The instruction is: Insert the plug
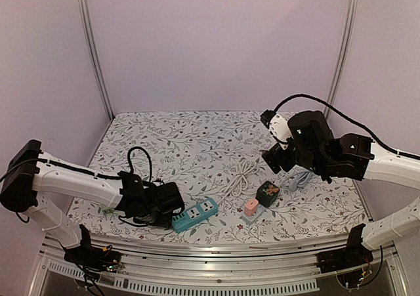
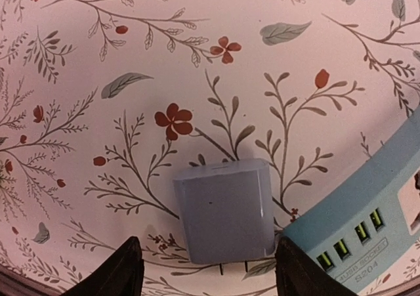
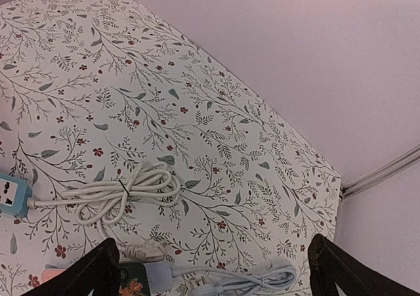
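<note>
The plug (image 2: 224, 209), a grey-blue block adapter, lies on the floral tablecloth with its two prongs pointing back toward the wrist. My left gripper (image 2: 209, 273) straddles it with its jaws open: the right finger (image 2: 298, 273) is almost against the plug's side, and the left finger (image 2: 121, 273) stands a little apart. The teal power strip (image 2: 367, 224) lies just right of the plug. From above, the left gripper (image 1: 167, 201) sits at the strip's (image 1: 195, 214) left end and hides the plug. My right gripper (image 1: 272, 158) hovers open and empty.
A coiled white cord (image 1: 239, 178) runs from the strip. A green floral adapter (image 1: 268, 191), a pink adapter (image 1: 251, 206) and a pale blue cable (image 3: 243, 283) lie under the right arm. A small green piece (image 1: 107, 211) sits near the left arm.
</note>
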You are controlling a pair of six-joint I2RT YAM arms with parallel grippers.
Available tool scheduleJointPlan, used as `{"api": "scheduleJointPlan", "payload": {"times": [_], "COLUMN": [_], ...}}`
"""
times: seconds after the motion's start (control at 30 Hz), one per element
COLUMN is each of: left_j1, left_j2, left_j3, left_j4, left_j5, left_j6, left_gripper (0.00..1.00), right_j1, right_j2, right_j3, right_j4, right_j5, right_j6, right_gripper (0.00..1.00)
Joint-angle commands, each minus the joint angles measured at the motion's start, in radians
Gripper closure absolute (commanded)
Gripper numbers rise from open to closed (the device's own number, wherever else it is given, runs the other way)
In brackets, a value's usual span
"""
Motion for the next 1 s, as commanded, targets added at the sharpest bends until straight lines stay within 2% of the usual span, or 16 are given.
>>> {"api": "scheduleJointPlan", "payload": {"times": [0.0, 0.17, 0.33, 0.53, 0.67, 0.77, 0.9, 0.97], "left_j1": [0.011, 0.015, 0.021, 0.021, 0.020, 0.021, 0.019, 0.016], "left_j2": [0.037, 0.056, 0.072, 0.091, 0.107, 0.117, 0.109, 0.088], "left_j3": [-0.008, -0.008, -0.011, -0.014, -0.018, -0.020, -0.023, -0.023], "left_j4": [0.048, 0.064, 0.075, 0.092, 0.110, 0.118, 0.114, 0.106], "left_j5": [-0.008, -0.008, -0.010, -0.005, -0.005, -0.003, -0.018, -0.044], "left_j6": [-0.012, -0.005, -0.008, -0.009, -0.014, -0.022, -0.018, -0.010], "left_gripper": [0.32, 0.34, 0.41, 0.42, 0.47, 0.57, 0.78, 0.84], "right_j1": [-0.005, -0.005, -0.004, -0.005, -0.006, -0.005, -0.004, -0.004], "right_j2": [0.018, 0.035, 0.036, 0.040, 0.043, 0.044, 0.044, 0.044], "right_j3": [0.030, 0.038, 0.042, 0.042, 0.043, 0.043, 0.044, 0.045], "right_j4": [-0.017, -0.025, -0.032, -0.032, -0.034, -0.036, -0.036, -0.038], "right_j5": [-0.013, -0.019, -0.022, -0.025, -0.025, -0.025, -0.026, -0.027], "right_j6": [0.016, 0.015, 0.019, 0.019, 0.020, 0.020, 0.023, 0.028], "right_gripper": [0.01, 0.01, 0.01, 0.01, 0.01, 0.01, 0.01, 0.01]}}
